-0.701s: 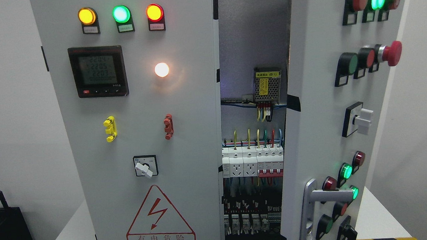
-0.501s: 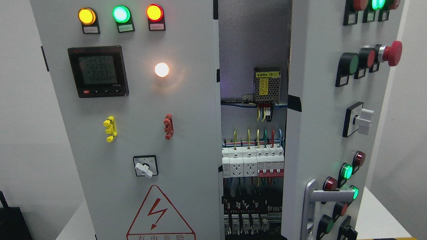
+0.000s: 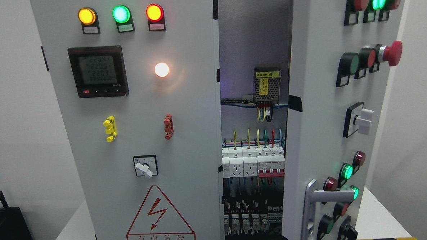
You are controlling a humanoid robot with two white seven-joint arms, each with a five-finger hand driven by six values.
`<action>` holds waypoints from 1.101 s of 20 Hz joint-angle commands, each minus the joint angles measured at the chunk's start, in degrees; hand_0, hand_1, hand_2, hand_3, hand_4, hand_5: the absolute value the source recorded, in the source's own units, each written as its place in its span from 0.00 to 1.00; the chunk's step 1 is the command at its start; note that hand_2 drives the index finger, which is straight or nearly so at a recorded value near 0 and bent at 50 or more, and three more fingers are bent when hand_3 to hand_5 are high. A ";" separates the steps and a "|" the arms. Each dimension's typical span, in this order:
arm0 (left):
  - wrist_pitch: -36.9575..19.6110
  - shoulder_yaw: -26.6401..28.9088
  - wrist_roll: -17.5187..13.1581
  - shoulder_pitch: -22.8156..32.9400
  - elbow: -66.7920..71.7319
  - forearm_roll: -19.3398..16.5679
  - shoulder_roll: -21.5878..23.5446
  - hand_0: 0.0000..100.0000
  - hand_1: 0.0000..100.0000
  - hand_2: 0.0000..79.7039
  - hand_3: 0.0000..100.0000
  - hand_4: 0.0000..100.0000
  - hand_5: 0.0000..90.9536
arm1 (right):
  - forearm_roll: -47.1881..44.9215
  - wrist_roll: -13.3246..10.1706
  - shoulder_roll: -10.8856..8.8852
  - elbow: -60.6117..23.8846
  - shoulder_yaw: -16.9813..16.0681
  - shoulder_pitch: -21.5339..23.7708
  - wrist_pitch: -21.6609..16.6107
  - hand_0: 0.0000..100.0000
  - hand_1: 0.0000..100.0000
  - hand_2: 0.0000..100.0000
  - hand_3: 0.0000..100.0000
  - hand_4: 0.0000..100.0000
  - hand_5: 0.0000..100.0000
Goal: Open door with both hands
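Hands are nowhere in the head view; neither the left nor the right one shows, so whether their fingers are spread or curled cannot be told. Right door [image 3: 317,104] of the grey electrical cabinet stands partly swung out, its face turned at an angle, with a metal lever handle [image 3: 319,198] low on its left edge. Red and green indicator lamps, push buttons, a red mushroom stop button [image 3: 392,53] and a white rotary switch [image 3: 363,120] run down its right side. In the gap between the doors the interior [image 3: 252,132] is visible: a mesh-cased power supply [image 3: 266,84] with a yellow label, coloured wires below it, then a row of white breakers and sockets [image 3: 253,162], with darker components under those. Left door [image 3: 185,135] is flat to the camera and shut, carrying amber, green and red lamps at the top, a digital meter [image 3: 98,71], a lit white lamp [image 3: 161,69], a yellow clip [image 3: 109,129], a red clip [image 3: 168,126], a selector switch [image 3: 145,166] and a red triangular warning sign [image 3: 160,218]. The cabinet stands on a white surface [image 3: 72,230] with a yellow-and-black striped edge.
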 commanded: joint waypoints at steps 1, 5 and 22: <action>0.00 -0.07 0.04 0.00 0.62 -0.02 0.00 0.12 0.39 0.00 0.00 0.00 0.00 | 0.00 -0.04 0.00 0.00 0.00 0.00 0.03 0.12 0.39 0.00 0.00 0.00 0.00; 0.17 0.20 -0.48 -0.18 1.32 0.24 0.00 0.12 0.39 0.00 0.00 0.00 0.00 | 0.00 -0.04 0.00 0.00 0.00 0.00 0.03 0.12 0.39 0.00 0.00 0.00 0.00; -0.62 15.48 -22.37 36.21 -80.76 76.59 54.00 0.12 0.39 0.00 0.00 0.00 0.00 | 0.00 -0.04 0.00 0.00 0.00 0.00 0.03 0.12 0.39 0.00 0.00 0.00 0.00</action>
